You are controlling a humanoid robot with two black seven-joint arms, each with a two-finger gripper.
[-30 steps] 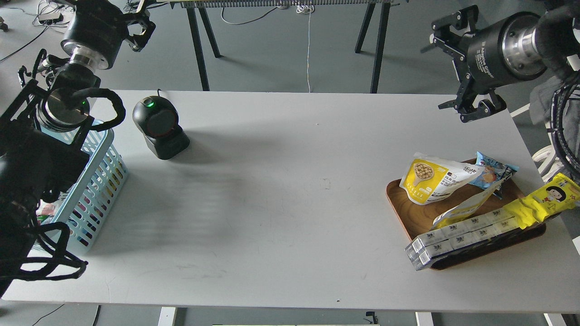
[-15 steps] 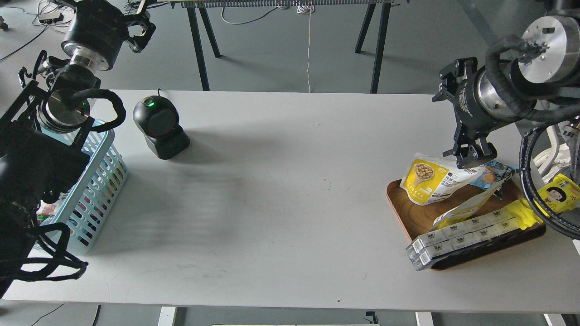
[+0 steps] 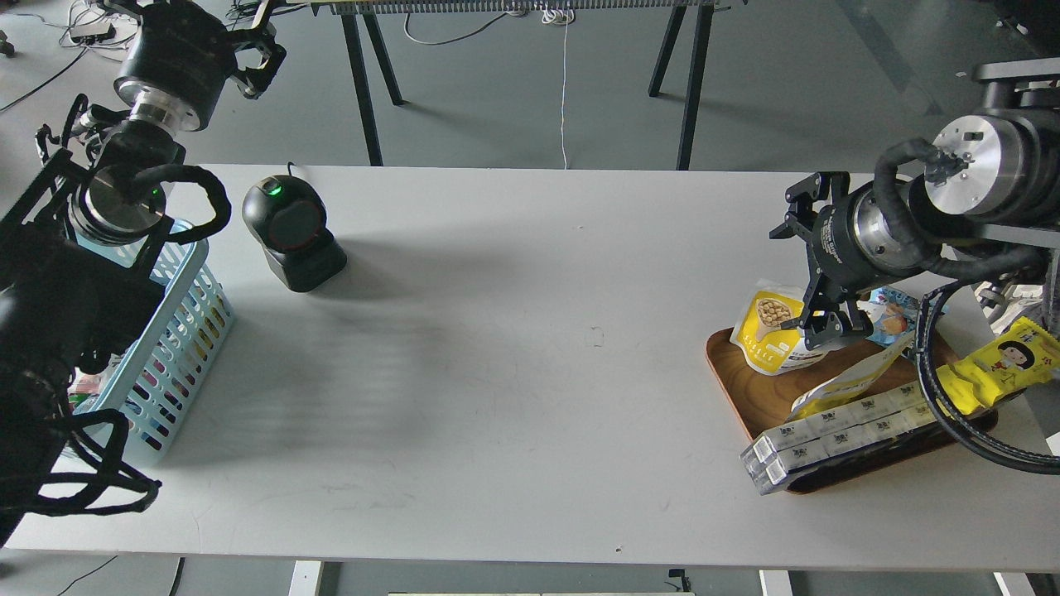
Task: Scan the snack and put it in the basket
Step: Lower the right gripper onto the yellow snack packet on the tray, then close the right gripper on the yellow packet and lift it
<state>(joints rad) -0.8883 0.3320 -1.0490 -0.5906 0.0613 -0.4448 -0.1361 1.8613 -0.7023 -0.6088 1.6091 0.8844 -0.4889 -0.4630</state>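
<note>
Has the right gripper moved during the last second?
Yes. The right gripper moved down from above the table's far edge toward the snack on the wooden tray.

Looks like a robotics lab mocked up as a checkout. Plain white table (image 3: 530,372) on grey floor, loose cables (image 3: 83,29) behind. Barcode scanner (image 3: 291,233), light blue basket (image 3: 178,331), wooden tray (image 3: 766,401) of snacks.

I see a white and yellow snack (image 3: 766,331), a light blue basket (image 3: 178,331), a brown wood-grain tray (image 3: 774,397), a black scanner (image 3: 291,234) with green light.
</note>
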